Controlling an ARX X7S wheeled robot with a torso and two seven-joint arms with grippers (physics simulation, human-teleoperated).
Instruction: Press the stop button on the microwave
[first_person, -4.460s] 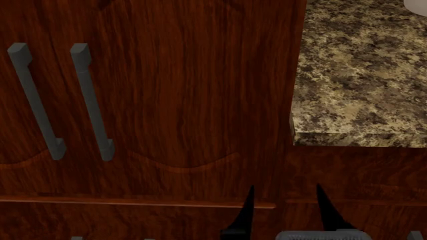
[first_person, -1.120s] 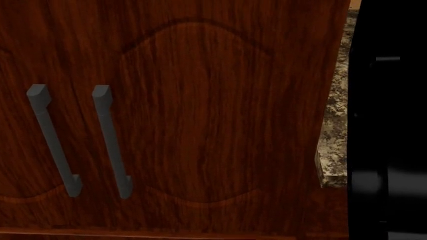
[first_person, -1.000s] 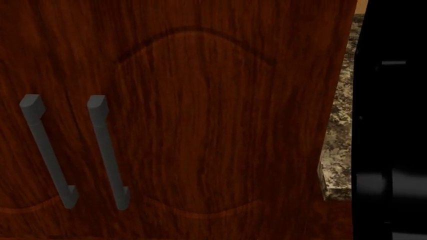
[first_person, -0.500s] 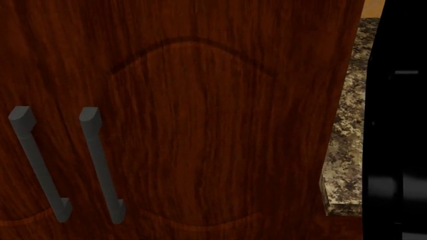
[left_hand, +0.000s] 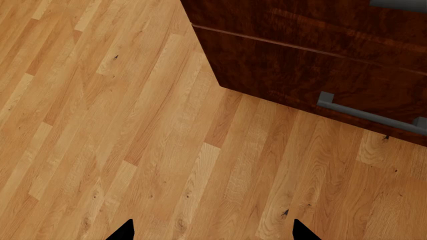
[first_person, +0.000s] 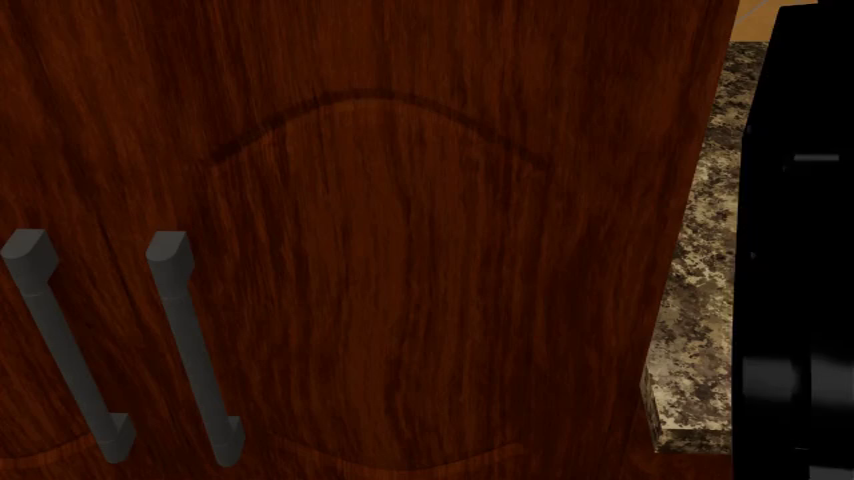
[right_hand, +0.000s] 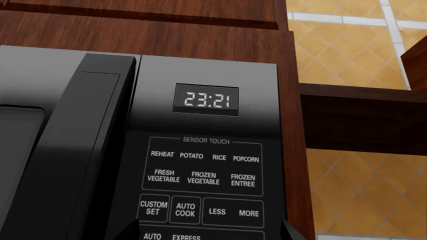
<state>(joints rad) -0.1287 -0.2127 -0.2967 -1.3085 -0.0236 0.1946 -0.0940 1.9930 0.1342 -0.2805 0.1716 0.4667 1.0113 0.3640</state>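
The black microwave's control panel (right_hand: 203, 165) fills the right wrist view, with a lit display (right_hand: 206, 99) reading 23:21 and touch pads such as POPCORN (right_hand: 245, 159) and MORE (right_hand: 249, 213). No stop button shows; the lower rows are cut off. My right gripper (right_hand: 207, 235) is open, its two dark tips flanking the AUTO/EXPRESS row, close to the panel. My left gripper (left_hand: 212, 232) is open and empty, over the wood floor (left_hand: 133, 125). Neither gripper shows in the head view.
Dark wood cabinet doors (first_person: 387, 250) with two grey handles (first_person: 194, 350) fill the head view. A granite counter edge (first_person: 694, 330) and a glossy black shape (first_person: 801, 250) are at its right. Drawers with a grey handle (left_hand: 370, 114) show in the left wrist view.
In the head view the cabinet handles have slid down and left and the black shape has shifted right, so the view has moved up and closer.
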